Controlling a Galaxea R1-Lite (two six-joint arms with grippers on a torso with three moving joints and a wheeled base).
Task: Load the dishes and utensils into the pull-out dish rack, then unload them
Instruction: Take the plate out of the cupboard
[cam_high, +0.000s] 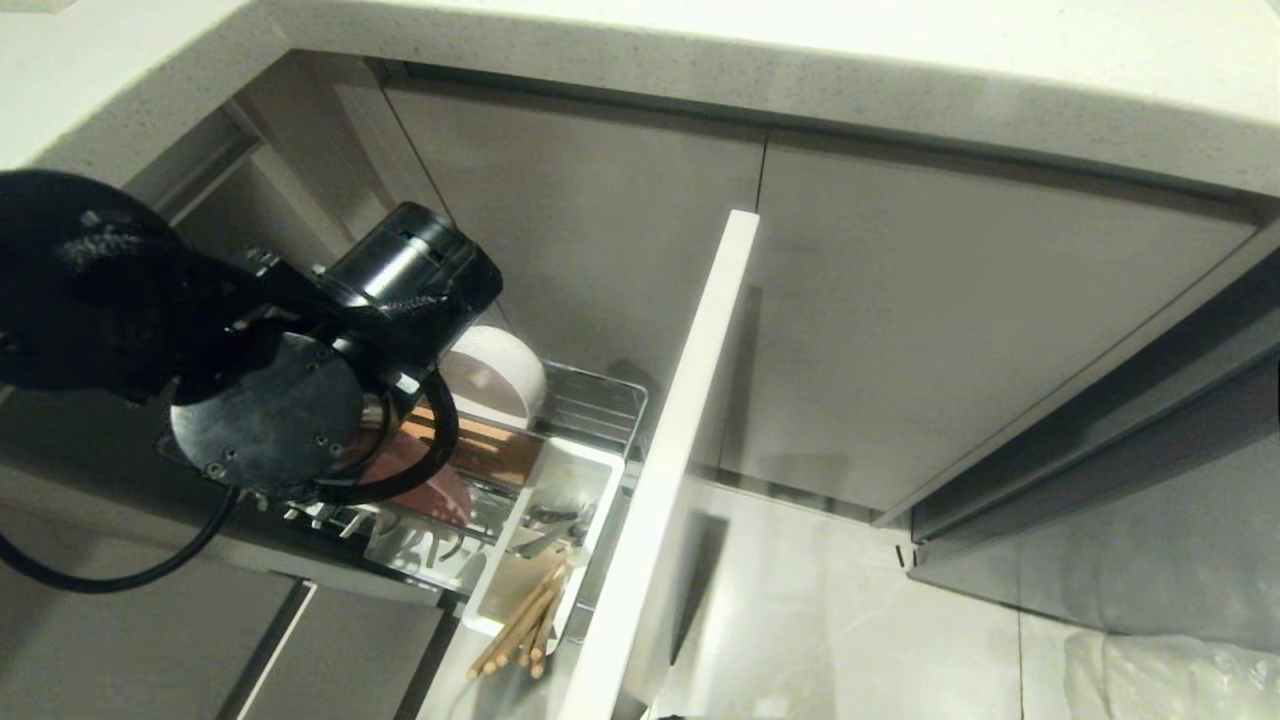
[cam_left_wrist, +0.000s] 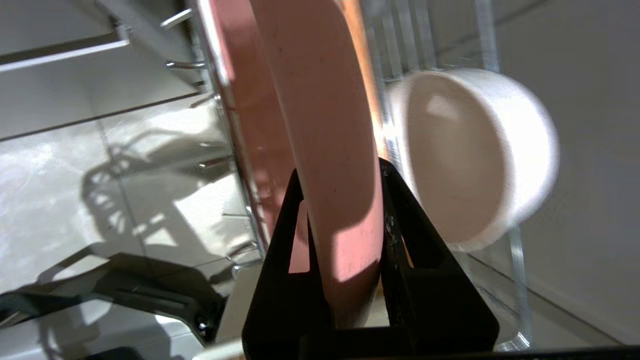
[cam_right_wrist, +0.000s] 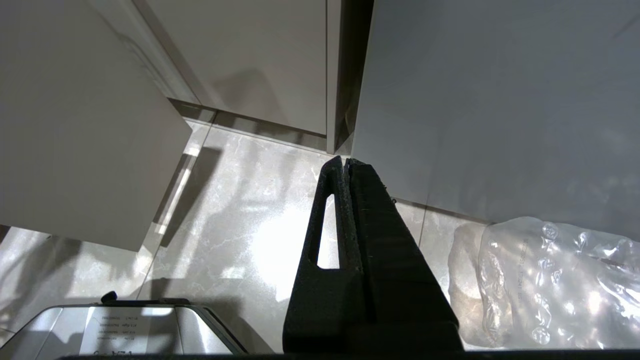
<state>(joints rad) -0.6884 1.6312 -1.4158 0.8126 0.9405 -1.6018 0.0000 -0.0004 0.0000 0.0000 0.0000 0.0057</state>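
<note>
Pale-pink oval plate is standing on edge in your chrome wire pull-out dish rack, and your left pincer is clenching its rim between both black fingers. Just beside the pincer, on the plate's far side, a round cream-white bowl is sitting tilted on its side in the rack. Nearer you, light-wood chopsticks are poking out of the white rectangular utensil caddy. Your right pincer is hanging clenched and empty over the pale marbled floor, well apart.
</note>
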